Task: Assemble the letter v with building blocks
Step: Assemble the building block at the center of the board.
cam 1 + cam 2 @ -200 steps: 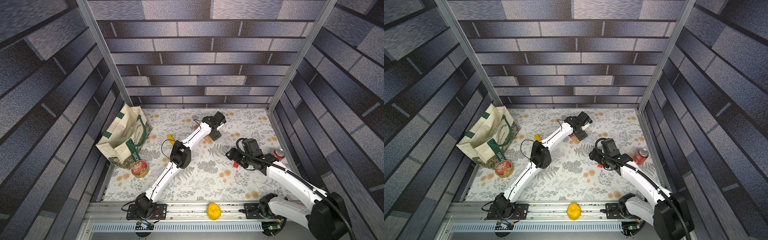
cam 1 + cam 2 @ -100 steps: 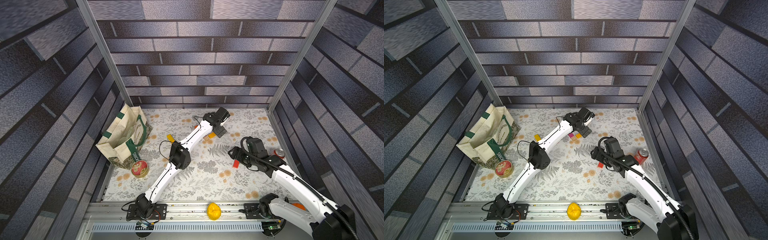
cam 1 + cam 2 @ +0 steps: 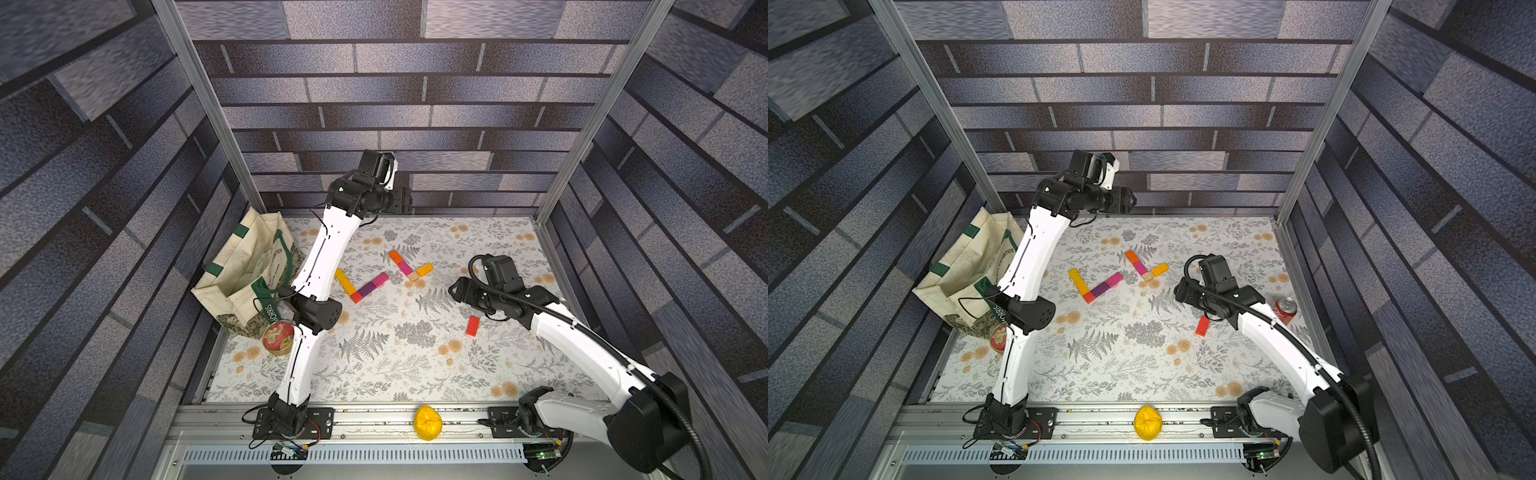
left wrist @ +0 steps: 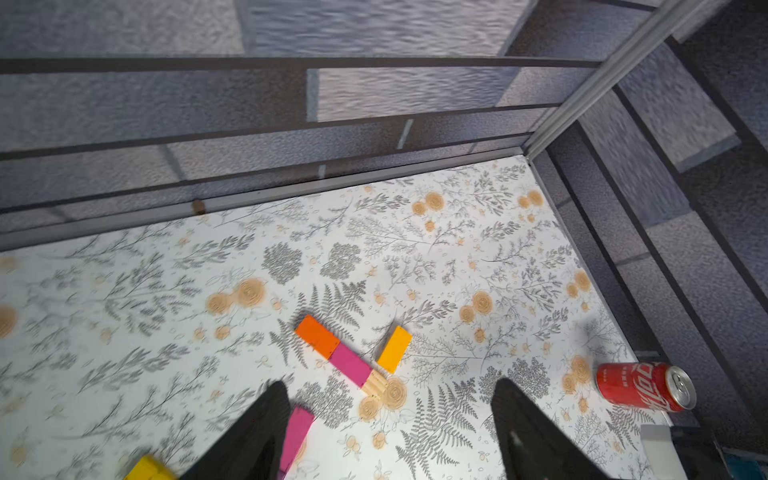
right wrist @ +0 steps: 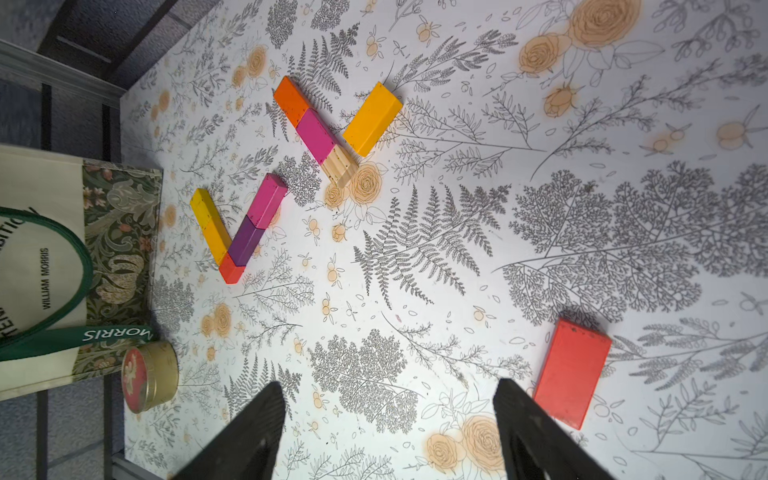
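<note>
Floral-printed table [image 3: 415, 365] inside a brick-patterned enclosure.

**Top views.** The building blocks [image 3: 365, 288] lie just beyond centre in two angled groups. The left five close into a letter v [image 3: 1100, 289]. The right group is a row ending in a wood cube [image 3: 413, 277], with one yellow-orange block beside it. You find a lone red block [image 3: 472, 325] near the right gripper [image 3: 457, 291]. The left gripper [image 3: 405, 201] hangs high by the far wall. In the top right view the soda can [image 3: 1285, 309] shows, at the right edge; in the top left the right arm almost covers it.

**Left wrist.** Its fingers [image 4: 257, 432] stand spread with nothing between them. The right group and the can appear; the red block does not.

**Right wrist.** Jaws parted and empty, with the red block just beside one finger [image 5: 528, 432]. Only here do you see its broad flat face and thin edges.

**Handling.** Judge the block light, rigid and smooth-painted, so somewhat slippery. Take it across the narrow width at mid-length, square to the long edges. A skewed pinch would likely twist it, and a nudge could scatter the laid rows.
</note>
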`<action>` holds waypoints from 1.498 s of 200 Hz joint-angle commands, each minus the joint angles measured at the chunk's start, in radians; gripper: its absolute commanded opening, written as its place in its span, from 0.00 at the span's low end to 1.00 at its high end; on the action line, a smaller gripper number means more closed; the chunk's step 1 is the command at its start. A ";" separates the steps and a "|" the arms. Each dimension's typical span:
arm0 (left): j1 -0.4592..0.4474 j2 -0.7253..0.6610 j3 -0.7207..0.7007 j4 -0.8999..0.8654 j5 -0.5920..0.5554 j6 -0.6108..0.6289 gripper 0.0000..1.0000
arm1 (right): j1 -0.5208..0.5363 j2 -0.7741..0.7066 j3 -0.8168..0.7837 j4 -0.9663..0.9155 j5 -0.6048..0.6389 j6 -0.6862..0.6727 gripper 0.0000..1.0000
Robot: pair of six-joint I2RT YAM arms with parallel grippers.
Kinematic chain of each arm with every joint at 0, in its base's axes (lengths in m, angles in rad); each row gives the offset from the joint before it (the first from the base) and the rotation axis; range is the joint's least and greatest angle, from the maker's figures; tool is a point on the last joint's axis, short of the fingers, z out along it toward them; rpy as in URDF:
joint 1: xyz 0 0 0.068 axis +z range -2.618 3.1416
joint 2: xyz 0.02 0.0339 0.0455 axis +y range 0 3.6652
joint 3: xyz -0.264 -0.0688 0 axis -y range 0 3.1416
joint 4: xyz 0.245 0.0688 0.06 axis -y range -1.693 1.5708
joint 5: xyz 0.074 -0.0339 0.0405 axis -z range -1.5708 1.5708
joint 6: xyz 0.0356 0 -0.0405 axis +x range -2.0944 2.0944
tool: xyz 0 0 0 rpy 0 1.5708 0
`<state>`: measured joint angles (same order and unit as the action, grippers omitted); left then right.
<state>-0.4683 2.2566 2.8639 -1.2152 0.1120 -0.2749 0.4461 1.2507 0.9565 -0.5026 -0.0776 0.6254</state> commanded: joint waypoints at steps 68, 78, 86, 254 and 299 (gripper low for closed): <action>0.016 -0.614 -1.135 0.571 0.121 -0.089 0.77 | -0.064 0.421 0.424 -0.038 -0.055 -0.204 0.81; 0.051 -0.701 -1.273 0.692 0.149 -0.119 0.78 | -0.072 0.466 0.461 -0.053 -0.054 -0.220 0.81; 0.078 -0.756 -1.356 0.756 0.170 -0.140 0.78 | -0.081 0.502 0.493 -0.066 -0.060 -0.231 0.81; 0.117 -0.836 -1.646 0.842 0.228 -0.274 0.80 | -0.129 0.968 0.793 -0.069 -0.252 -0.282 0.72; 0.111 -0.821 -1.638 0.839 0.230 -0.270 0.80 | -0.136 0.999 0.797 -0.051 -0.283 -0.272 0.71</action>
<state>-0.3489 1.4261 1.1984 -0.3592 0.3241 -0.5587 0.3202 2.2181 1.7306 -0.5671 -0.3244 0.3504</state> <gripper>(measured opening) 0.797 0.708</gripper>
